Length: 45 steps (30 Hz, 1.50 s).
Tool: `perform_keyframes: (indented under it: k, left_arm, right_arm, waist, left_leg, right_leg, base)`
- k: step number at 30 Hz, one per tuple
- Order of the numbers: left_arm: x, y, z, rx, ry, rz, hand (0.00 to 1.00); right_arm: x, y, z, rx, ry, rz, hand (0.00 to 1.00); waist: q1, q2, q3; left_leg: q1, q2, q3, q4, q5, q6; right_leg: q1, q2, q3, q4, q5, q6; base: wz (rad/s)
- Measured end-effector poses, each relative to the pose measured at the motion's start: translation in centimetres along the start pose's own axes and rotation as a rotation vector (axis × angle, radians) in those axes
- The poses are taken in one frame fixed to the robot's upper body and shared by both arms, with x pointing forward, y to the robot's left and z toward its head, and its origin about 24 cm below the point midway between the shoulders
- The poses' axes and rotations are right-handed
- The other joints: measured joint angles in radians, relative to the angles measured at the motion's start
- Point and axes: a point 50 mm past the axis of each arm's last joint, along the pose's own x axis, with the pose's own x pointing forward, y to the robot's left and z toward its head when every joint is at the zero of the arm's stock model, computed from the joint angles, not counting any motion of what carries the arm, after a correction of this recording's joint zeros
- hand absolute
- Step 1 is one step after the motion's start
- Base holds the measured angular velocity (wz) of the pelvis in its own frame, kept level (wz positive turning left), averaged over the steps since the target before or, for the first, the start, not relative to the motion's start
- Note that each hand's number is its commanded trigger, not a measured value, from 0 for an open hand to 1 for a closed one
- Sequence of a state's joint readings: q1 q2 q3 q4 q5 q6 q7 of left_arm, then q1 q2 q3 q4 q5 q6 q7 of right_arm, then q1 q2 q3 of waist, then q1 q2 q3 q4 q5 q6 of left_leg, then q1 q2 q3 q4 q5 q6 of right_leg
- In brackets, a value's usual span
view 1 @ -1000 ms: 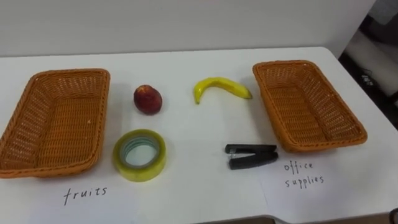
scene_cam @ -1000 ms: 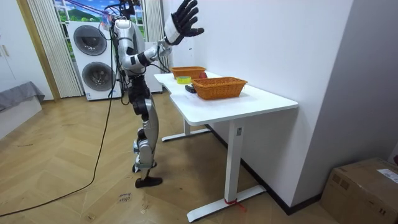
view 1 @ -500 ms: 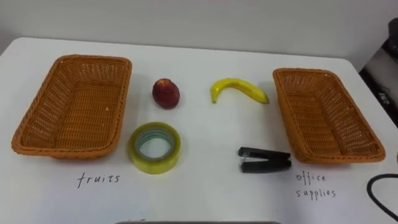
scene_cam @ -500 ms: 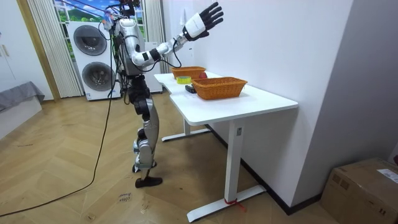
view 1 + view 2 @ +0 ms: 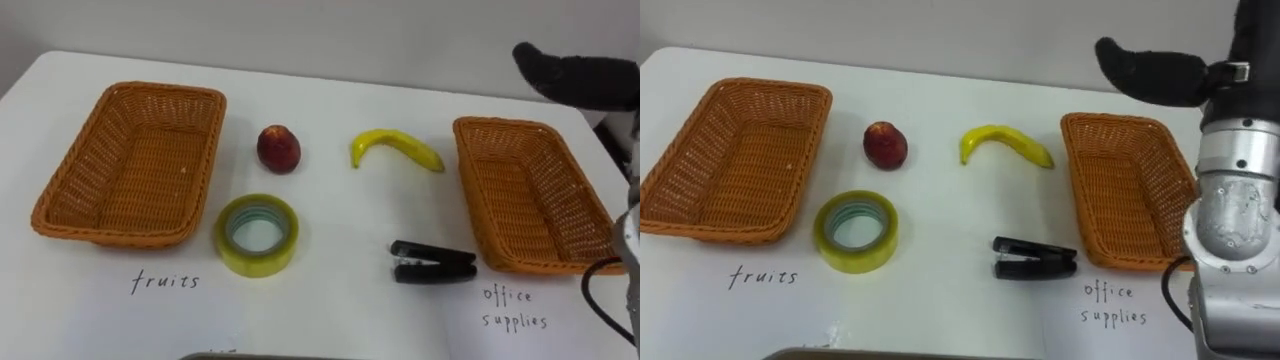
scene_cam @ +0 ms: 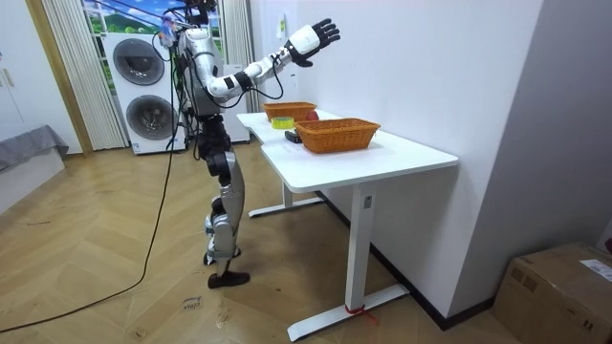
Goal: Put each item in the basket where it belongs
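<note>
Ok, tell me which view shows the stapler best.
The left eye view: the stapler lies whole, seen from above. The right eye view matches it closely; the room view gives a dark sliver beside the near basket.

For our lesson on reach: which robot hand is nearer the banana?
Right. The right robot hand is raised above the table's far right part, to the banana's right; the left robot hand is not over the table.

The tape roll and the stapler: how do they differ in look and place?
The tape roll is a yellow ring; the stapler is a long black bar. The tape roll lies near the left basket, the stapler near the right basket. Both rest on the white table.
</note>
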State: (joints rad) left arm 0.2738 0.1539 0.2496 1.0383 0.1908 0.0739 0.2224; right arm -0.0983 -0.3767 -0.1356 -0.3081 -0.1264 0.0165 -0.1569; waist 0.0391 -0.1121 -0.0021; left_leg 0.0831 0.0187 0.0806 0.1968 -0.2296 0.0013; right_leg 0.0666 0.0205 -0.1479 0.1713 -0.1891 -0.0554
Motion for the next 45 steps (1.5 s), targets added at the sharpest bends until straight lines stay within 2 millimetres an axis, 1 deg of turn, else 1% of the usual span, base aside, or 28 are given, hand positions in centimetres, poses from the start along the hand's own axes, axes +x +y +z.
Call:
perform_keyframes:
  k: [5,9,12,14,15,16,19,21,26,28,31,37,39,42,45]
  left_arm:
    - [0.1,0.3,0.0,0.025,-0.004,-0.009,0.00]
    - [0.2,0.5,0.7,0.062,-0.024,-0.016,0.00]
    - [0.3,0.5,0.9,0.068,-0.031,-0.016,0.00]
    - [0.3,0.4,1.0,0.074,-0.033,-0.018,0.00]
    - [0.3,0.4,1.1,0.092,-0.038,-0.022,0.00]
    - [0.2,0.3,1.1,0.106,-0.043,-0.027,0.00]
    - [0.2,0.0,1.5,0.119,-0.056,-0.036,0.00]
    - [0.2,0.0,1.5,0.119,-0.056,-0.035,0.00]
    - [0.3,0.1,1.5,0.119,-0.056,-0.044,0.00]
    - [0.3,0.3,1.7,0.122,-0.060,-0.045,0.00]
    - [0.4,0.3,1.9,0.121,-0.063,-0.045,0.00]
    - [0.5,0.4,2.0,0.123,-0.059,-0.043,0.00]
    - [0.5,0.4,2.2,0.122,-0.063,-0.044,0.00]
    - [0.5,0.4,1.9,0.122,-0.048,-0.043,0.00]
    - [0.5,0.5,1.8,0.120,-0.034,-0.042,0.00]
  right_arm:
    - [0.0,0.5,-0.1,-0.027,0.006,0.095,0.00]
    - [-0.1,0.8,-0.3,-0.043,0.020,0.173,0.00]
    - [-0.3,1.1,-0.6,-0.055,0.039,0.218,0.00]
    - [-0.4,1.5,-0.8,-0.088,0.049,0.259,0.00]
    - [-0.5,2.1,-1.3,-0.106,0.064,0.308,0.00]
    - [-0.8,2.8,-1.9,-0.121,0.092,0.364,0.00]
    - [-1.5,4.2,-2.9,-0.147,0.166,0.493,0.00]
    - [-1.7,4.5,-3.2,-0.151,0.184,0.539,0.00]
    - [-2.1,4.8,-3.6,-0.165,0.218,0.624,0.00]
    - [-2.4,4.9,-4.0,-0.180,0.248,0.673,0.00]
    - [-2.8,5.2,-4.7,-0.208,0.282,0.734,0.00]
    - [-3.4,5.5,-5.6,-0.200,0.346,0.831,0.00]
    - [-3.6,5.6,-5.9,-0.189,0.369,0.858,0.00]
    - [-4.1,5.7,-6.1,-0.175,0.387,0.893,0.00]
    - [-4.8,6.1,-6.9,-0.164,0.437,0.938,0.00]
  waist:
    - [0.007,-0.006,-0.0041]
    - [0.016,-0.011,-0.0062]
    - [0.018,-0.016,-0.0027]
    - [0.023,-0.019,-0.0015]
    - [0.023,-0.021,0.0003]
    - [0.023,-0.023,0.0010]
    - [0.025,-0.024,0.0020]
    - [0.027,-0.024,0.0020]
    - [0.037,-0.027,0.0014]
    - [0.046,-0.035,0.0023]
    - [0.052,-0.040,0.0020]
    - [0.074,-0.040,0.0024]
    - [0.076,-0.040,0.0025]
    - [0.079,-0.040,0.0025]
    - [0.079,-0.040,0.0023]
  left_leg:
    - [-0.001,0.000,0.000,-0.001,0.000,0.000]
    - [0.001,0.001,-0.001,-0.001,0.000,0.000]
    - [0.010,0.001,-0.001,-0.001,0.000,0.000]
    - [0.011,0.001,-0.001,-0.001,0.000,0.000]
    - [0.013,0.001,-0.001,0.000,0.000,0.000]
    - [0.013,0.001,0.000,0.001,0.000,0.000]
    - [0.010,0.000,0.000,0.001,-0.001,0.001]
    - [0.009,0.001,-0.001,0.001,-0.001,0.002]
    - [0.007,0.001,-0.002,-0.001,-0.001,0.002]
    - [0.007,0.000,-0.002,-0.001,-0.001,0.001]
    - [0.006,0.000,-0.003,-0.001,-0.001,0.002]
    - [0.008,0.000,-0.006,-0.002,-0.001,0.002]
    - [0.007,0.000,-0.007,-0.004,-0.001,0.002]
    - [0.008,-0.001,-0.009,-0.010,0.000,0.003]
    - [0.009,-0.001,-0.013,-0.011,0.000,0.003]
  right_leg:
    - [0.000,0.000,-0.001,0.000,0.001,0.000]
    - [0.009,0.000,-0.009,0.000,0.003,0.000]
    - [0.021,-0.001,-0.012,-0.002,0.003,0.000]
    - [0.023,0.000,-0.004,-0.002,0.003,0.000]
    - [0.023,0.000,-0.004,-0.002,0.003,0.000]
    - [0.022,0.000,-0.004,-0.002,0.003,0.000]
    - [0.017,0.000,-0.004,-0.002,0.003,0.000]
    - [0.017,0.000,-0.005,-0.001,0.004,0.000]
    - [0.022,0.000,-0.007,0.000,0.006,0.000]
    - [0.023,0.000,-0.008,-0.002,0.006,0.000]
    - [0.023,-0.001,-0.008,-0.002,0.006,0.000]
    - [0.021,0.000,-0.007,-0.002,0.007,0.001]
    - [0.021,0.000,-0.009,-0.002,0.007,0.001]
    - [0.022,-0.001,-0.017,-0.004,0.007,0.001]
    - [0.023,-0.001,-0.017,-0.005,0.007,0.001]
  base:
    - [0.00]
    - [0.01]
    - [0.03]
    - [-0.02]
    - [0.00]
    - [0.00]
    - [0.00]
    - [0.00]
    - [0.00]
    - [0.00]
    - [0.00]
    - [0.00]
    - [0.00]
    - [0.03]
    - [0.01]
